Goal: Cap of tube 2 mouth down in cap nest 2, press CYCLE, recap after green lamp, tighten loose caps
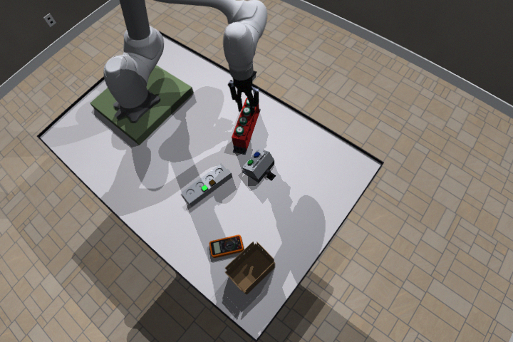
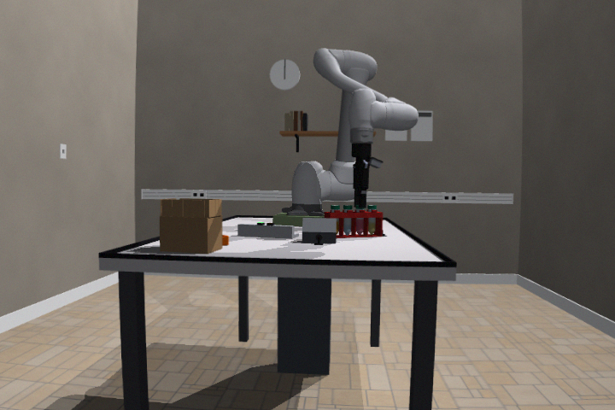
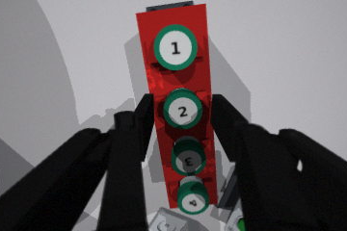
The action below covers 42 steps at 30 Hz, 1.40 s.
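Observation:
The red decapping station holds four tubes, each with a green-rimmed cap on. In the wrist view cap 1, cap 2, cap 3 and cap 4 run from top to bottom. My gripper points straight down over cap 2. Its fingers stand on either side of that cap with a small gap on each side, so it is open. It also shows in the side view just above the rack. The cap tray has its green lamp lit, and its nests look empty.
The key housing with the blue key and the green key stands just past tube 4. An orange multimeter and an open cardboard box lie near the table's far end.

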Motion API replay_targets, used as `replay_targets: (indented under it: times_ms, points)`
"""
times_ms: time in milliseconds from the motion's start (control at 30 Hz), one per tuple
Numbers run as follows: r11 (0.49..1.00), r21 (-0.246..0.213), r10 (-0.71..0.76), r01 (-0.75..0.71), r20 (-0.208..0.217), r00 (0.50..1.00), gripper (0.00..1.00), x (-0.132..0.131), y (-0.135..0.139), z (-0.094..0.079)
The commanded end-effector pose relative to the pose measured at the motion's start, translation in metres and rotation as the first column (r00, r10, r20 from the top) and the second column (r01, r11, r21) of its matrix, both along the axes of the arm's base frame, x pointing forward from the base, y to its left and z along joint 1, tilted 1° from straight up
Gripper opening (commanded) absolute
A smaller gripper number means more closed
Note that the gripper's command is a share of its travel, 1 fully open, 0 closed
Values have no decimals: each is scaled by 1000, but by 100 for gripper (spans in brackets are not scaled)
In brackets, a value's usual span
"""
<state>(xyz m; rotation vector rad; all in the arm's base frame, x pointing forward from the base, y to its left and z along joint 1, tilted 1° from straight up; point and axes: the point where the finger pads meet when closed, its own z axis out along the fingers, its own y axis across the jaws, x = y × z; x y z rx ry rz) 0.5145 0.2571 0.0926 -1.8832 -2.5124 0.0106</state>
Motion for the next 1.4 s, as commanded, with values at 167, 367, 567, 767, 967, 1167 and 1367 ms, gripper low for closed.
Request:
replay_targets:
  times_ms: [167, 367, 567, 767, 967, 1167, 1367]
  points:
    - [917, 15, 399, -399, -1, 917, 41, 0, 0, 1]
    - [842, 16, 540, -540, 1, 842, 41, 0, 0, 1]
    - [792, 16, 611, -611, 2, 792, 41, 0, 0, 1]
    - [792, 16, 611, -611, 2, 792, 30, 0, 0, 1]
    - [792, 16, 611, -611, 2, 792, 30, 0, 0, 1]
    - [821, 16, 571, -571, 1, 821, 30, 0, 0, 1]
    - [953, 14, 302, -302, -2, 953, 30, 0, 0, 1]
